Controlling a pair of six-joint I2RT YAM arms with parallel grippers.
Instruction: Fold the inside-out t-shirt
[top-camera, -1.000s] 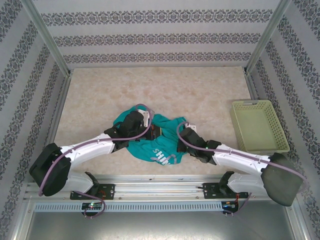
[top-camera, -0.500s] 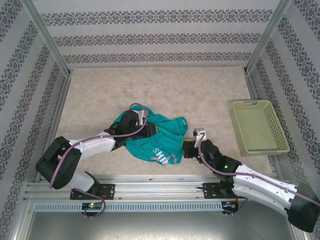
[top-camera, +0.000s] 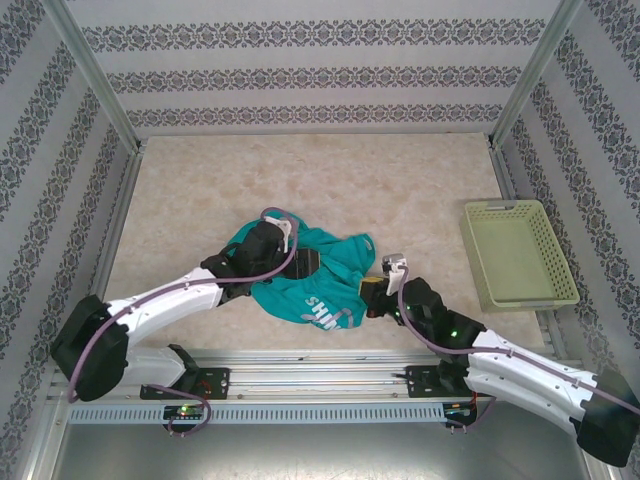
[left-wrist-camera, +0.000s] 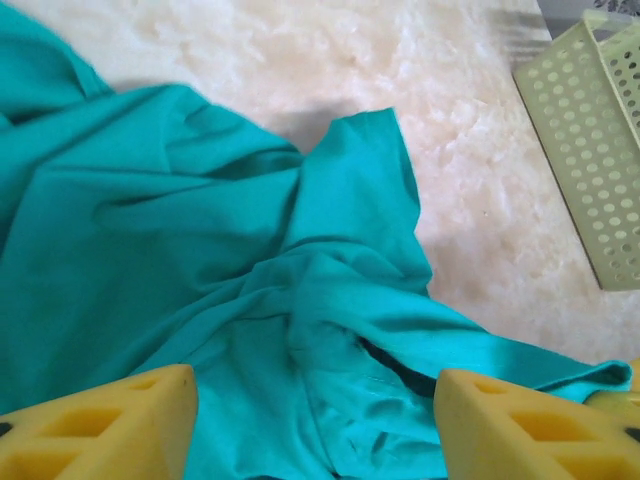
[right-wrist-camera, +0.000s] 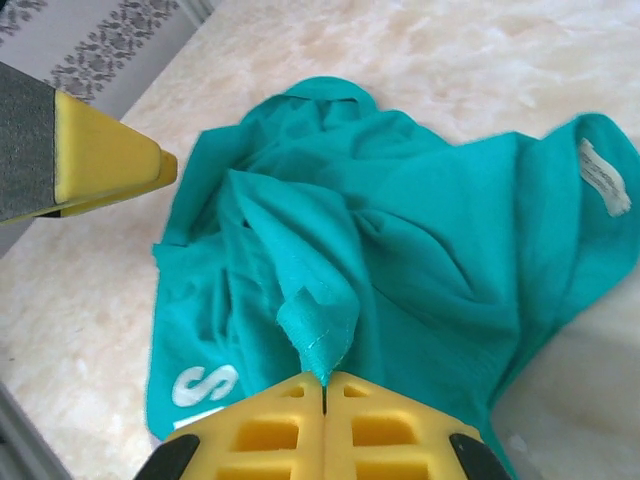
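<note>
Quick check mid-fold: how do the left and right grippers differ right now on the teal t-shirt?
The left gripper stands open, jaws wide apart; the right gripper is shut, jaws pressed together. The left gripper holds nothing, the t-shirt lying loose beneath it; the right gripper pinches a raised fold of its stitched edge. Both have yellow foam jaws and sit at the t-shirt.

Teal t-shirt (top-camera: 330, 285), seemingly bunched, left of basket (top-camera: 520, 255)
</note>
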